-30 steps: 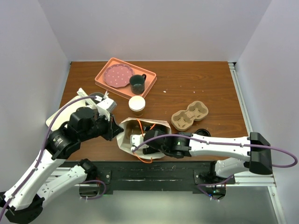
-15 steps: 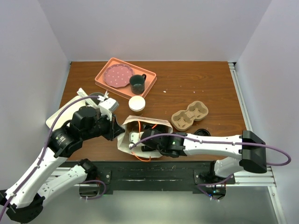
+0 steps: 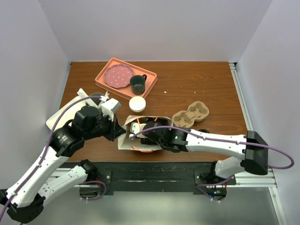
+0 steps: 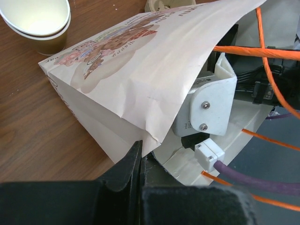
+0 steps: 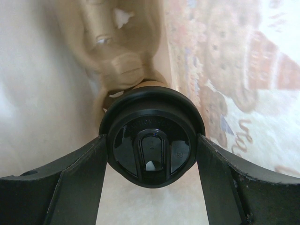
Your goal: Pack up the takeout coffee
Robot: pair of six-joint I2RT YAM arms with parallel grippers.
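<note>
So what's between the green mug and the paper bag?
A lidless paper cup stands there; the top external view shows it.

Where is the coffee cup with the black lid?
The coffee cup is inside the paper bag at the table's near edge, held by the right claw, as the right wrist view shows; the lidless cup stands just behind.
</note>
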